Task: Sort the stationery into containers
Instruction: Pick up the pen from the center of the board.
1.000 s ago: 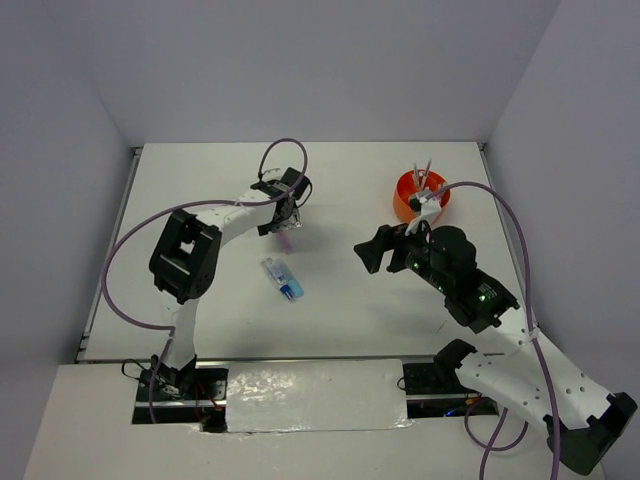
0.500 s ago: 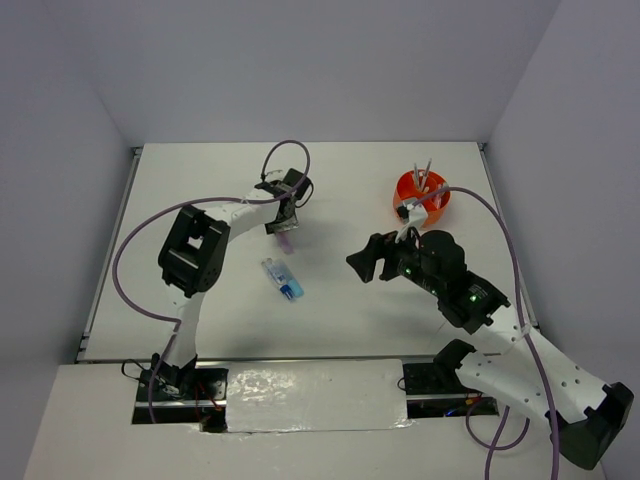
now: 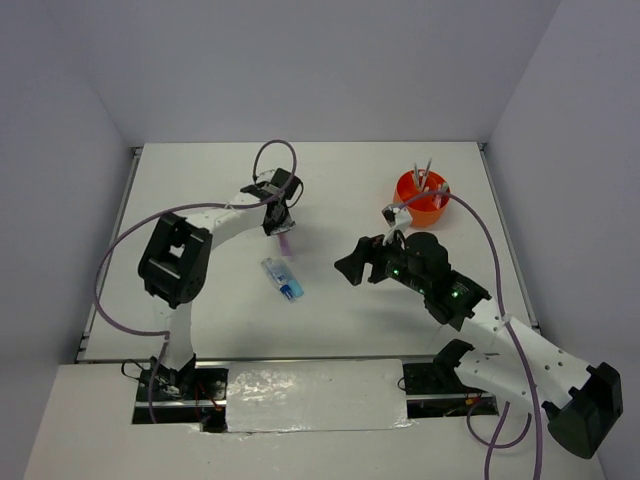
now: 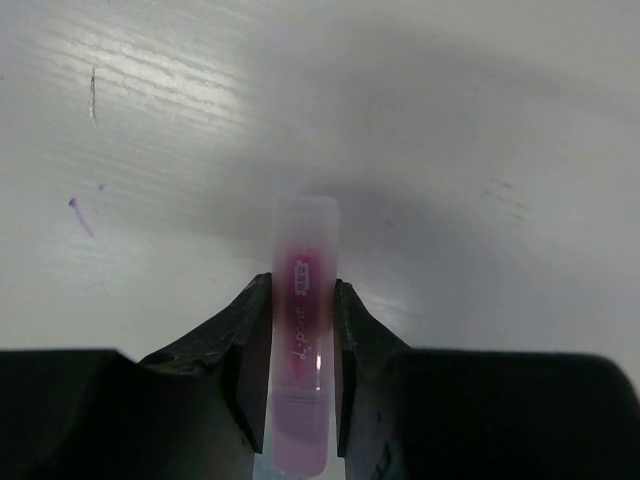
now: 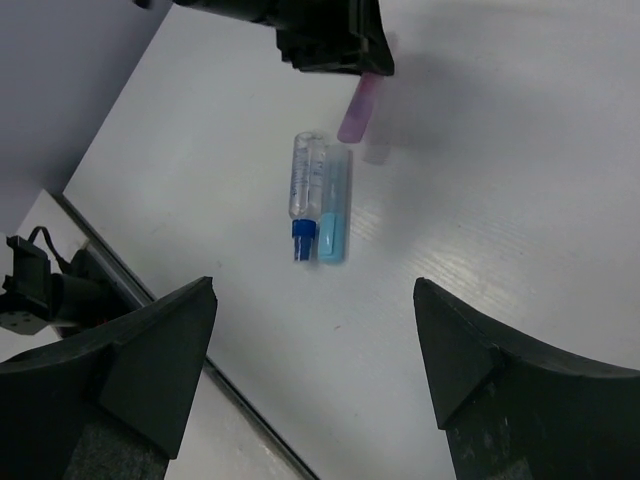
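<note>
My left gripper [image 4: 302, 285] is shut on a pink marker [image 4: 303, 300], its black jaws pressed against both sides of the barrel. In the top view that gripper [image 3: 279, 222] stands at the table's middle back with the marker [image 3: 285, 240] below it. The right wrist view shows the marker [image 5: 358, 112] hanging from it, close to the table. A blue-and-clear piece [image 5: 305, 190] and a light blue marker [image 5: 334, 215] lie side by side on the table [image 3: 283, 279]. My right gripper [image 3: 352, 268] hovers open to their right, holding nothing. The orange organiser [image 3: 405, 190] stands at the back right.
Thin pens [image 3: 425, 175] stand upright in the organiser. White walls close in the table on three sides. The table's front edge [image 5: 150, 300] and the left arm's base with its wiring [image 5: 40, 285] show in the right wrist view.
The left jaws have closed onto the pink marker. The right arm has swung left from the organiser toward the middle of the table, its jaws still wide.
</note>
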Controlling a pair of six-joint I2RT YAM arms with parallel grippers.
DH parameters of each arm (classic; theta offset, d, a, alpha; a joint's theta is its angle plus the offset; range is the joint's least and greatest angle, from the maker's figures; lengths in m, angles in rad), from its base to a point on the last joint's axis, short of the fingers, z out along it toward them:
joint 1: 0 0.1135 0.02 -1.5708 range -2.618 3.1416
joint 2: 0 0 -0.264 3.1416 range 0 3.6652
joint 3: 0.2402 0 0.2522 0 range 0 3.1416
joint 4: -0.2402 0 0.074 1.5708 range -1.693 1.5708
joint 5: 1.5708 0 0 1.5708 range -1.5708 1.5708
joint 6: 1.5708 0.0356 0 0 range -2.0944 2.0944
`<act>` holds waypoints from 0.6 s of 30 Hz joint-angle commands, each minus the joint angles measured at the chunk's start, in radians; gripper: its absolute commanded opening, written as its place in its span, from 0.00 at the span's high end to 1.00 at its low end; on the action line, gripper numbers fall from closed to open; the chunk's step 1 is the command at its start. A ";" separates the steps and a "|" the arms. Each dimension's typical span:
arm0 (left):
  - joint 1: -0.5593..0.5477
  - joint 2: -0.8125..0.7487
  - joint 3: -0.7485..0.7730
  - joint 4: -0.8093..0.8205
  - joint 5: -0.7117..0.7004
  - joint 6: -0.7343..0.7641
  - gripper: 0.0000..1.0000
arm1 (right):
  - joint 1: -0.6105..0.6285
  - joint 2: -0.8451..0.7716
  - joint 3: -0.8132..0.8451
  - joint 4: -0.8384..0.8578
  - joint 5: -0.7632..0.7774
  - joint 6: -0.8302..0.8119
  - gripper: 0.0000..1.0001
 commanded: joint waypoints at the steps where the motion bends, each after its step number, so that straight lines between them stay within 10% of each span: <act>1: -0.020 -0.188 -0.017 0.076 0.080 -0.049 1.00 | 0.009 0.021 -0.037 0.136 -0.048 0.035 0.13; 18: -0.224 -0.597 -0.306 0.335 0.100 -0.422 1.00 | 0.032 0.136 -0.034 0.359 0.017 0.152 0.25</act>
